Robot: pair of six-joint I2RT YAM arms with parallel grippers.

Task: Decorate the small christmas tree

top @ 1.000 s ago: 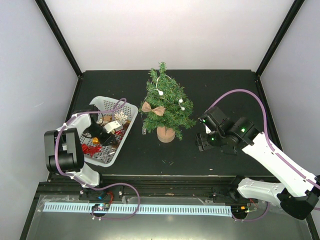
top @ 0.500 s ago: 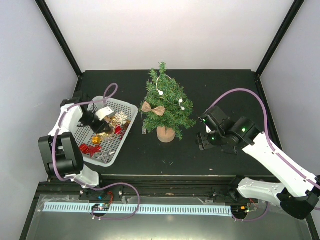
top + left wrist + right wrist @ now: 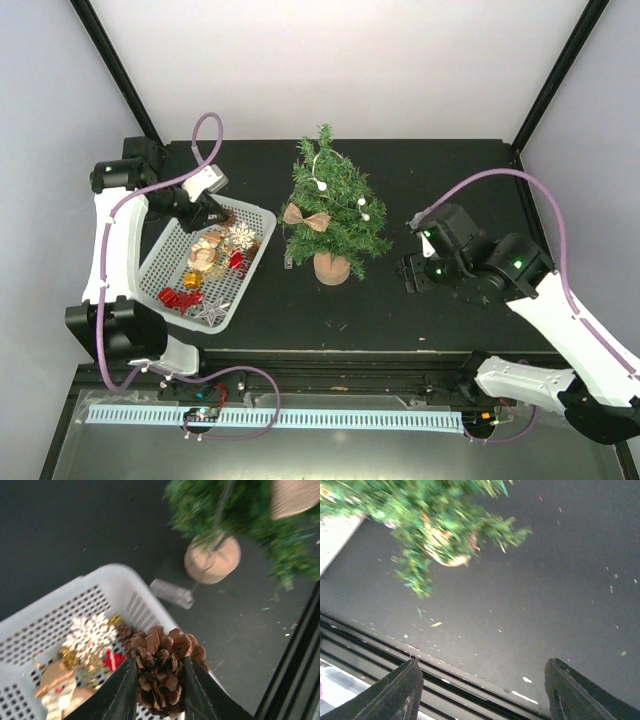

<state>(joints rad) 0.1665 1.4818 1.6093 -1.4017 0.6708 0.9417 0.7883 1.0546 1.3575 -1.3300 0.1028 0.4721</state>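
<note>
The small christmas tree (image 3: pixel 335 205) stands mid-table on its tan wooden base (image 3: pixel 332 268), wearing a burlap bow (image 3: pixel 306 218) and a string of white bulbs. My left gripper (image 3: pixel 214 214) hovers over the far rim of the white basket (image 3: pixel 258 212), shut on a brown pine cone (image 3: pixel 162 667) pinched between both fingers. In the left wrist view the tree (image 3: pixel 240 505) is blurred at the top right. To the right of the tree my right gripper (image 3: pixel 418 272) is open and empty, low over the black table (image 3: pixel 530 580).
The basket holds a white snowflake (image 3: pixel 241 236), a figurine (image 3: pixel 205 255), red ornaments (image 3: pixel 180 298) and a silver star (image 3: pixel 210 313). A small clear box (image 3: pixel 172 592) lies on the table beside the tree base. Loose needles litter the table near its front rail (image 3: pixel 445 672).
My left arm has lifted out of the basket and swung toward the basket's far edge with the pine cone in its grip. The right arm has shifted slightly right.
</note>
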